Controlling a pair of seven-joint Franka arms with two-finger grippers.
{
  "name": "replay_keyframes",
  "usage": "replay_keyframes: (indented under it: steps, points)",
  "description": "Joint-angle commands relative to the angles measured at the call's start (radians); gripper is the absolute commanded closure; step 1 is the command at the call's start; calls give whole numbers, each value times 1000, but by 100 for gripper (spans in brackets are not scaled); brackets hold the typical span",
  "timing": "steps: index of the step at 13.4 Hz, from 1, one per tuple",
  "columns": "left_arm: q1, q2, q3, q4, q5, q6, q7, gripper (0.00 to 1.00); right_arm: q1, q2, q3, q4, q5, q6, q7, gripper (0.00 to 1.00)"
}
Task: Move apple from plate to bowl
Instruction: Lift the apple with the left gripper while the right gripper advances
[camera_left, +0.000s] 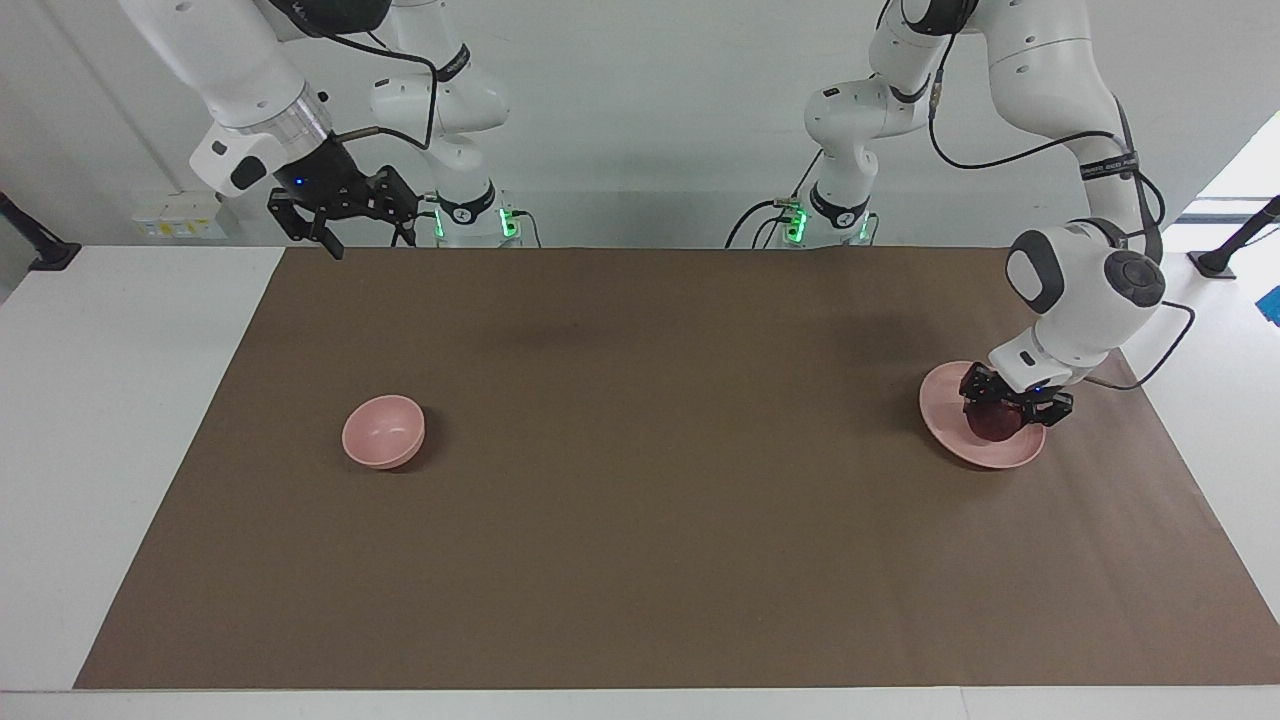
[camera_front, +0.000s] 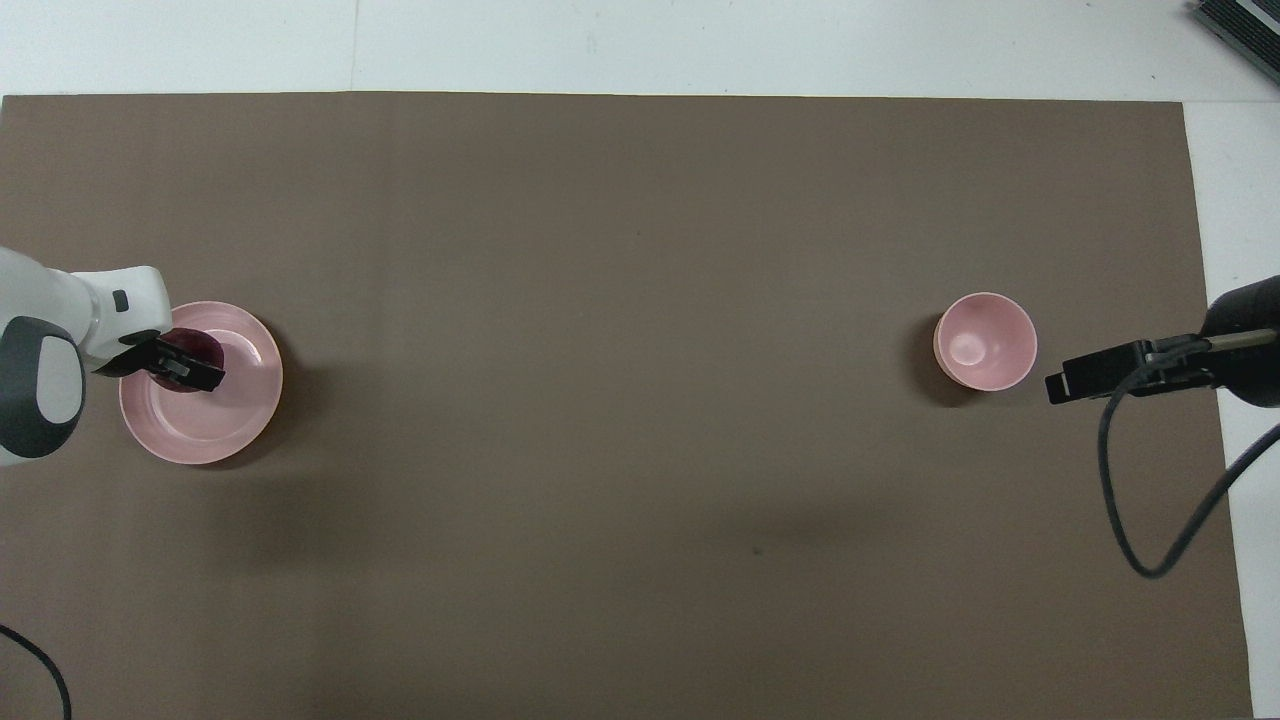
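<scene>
The dark red apple (camera_left: 993, 428) sits in the pale pink plate (camera_left: 945, 410) at the left arm's end of the table. My left gripper (camera_left: 1008, 407) is down on the plate with its fingers shut around the apple. In the overhead view the gripper (camera_front: 180, 366) covers most of the apple (camera_front: 203, 347) on the plate (camera_front: 225, 420). The small pale pink bowl (camera_left: 383, 430) stands empty toward the right arm's end and also shows in the overhead view (camera_front: 985, 340). My right gripper (camera_left: 365, 232) (camera_front: 1100, 375) is open and empty, raised beside the bowl.
A brown mat (camera_left: 640, 480) covers most of the white table. A black cable (camera_front: 1130, 500) hangs from the right arm over the mat's edge. Power boxes sit on the table edge near the right arm's base (camera_left: 180, 215).
</scene>
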Motion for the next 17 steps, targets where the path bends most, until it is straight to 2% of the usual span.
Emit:
replay_keyframes:
  steps: [1, 4, 8, 10, 12, 15, 17]
  points:
    - [-21, -11, 2, 83, 16, -137, -132, 100, -9, -35, 3, -77, 78, 66, -46, 0]
    - [-40, -12, -4, 170, -32, -278, -212, 100, -21, -34, 3, -120, 193, 73, -49, 0]
    - [-128, -27, -6, 276, -155, -459, -384, 100, -38, -37, 0, -196, 374, 109, -50, 0]
    - [-181, -58, -7, 281, -210, -476, -412, 100, -38, -43, -1, -229, 468, 114, -88, 0]
    - [-237, -57, -6, 305, -228, -507, -418, 100, -30, -43, 0, -239, 487, 134, -124, 0]
    - [-311, -52, -15, 319, -229, -508, -430, 100, -36, -43, -1, -336, 689, 224, -258, 0]
    - [-333, -52, -35, 322, -290, -519, -456, 100, -36, -35, -1, -368, 813, 264, -274, 0]
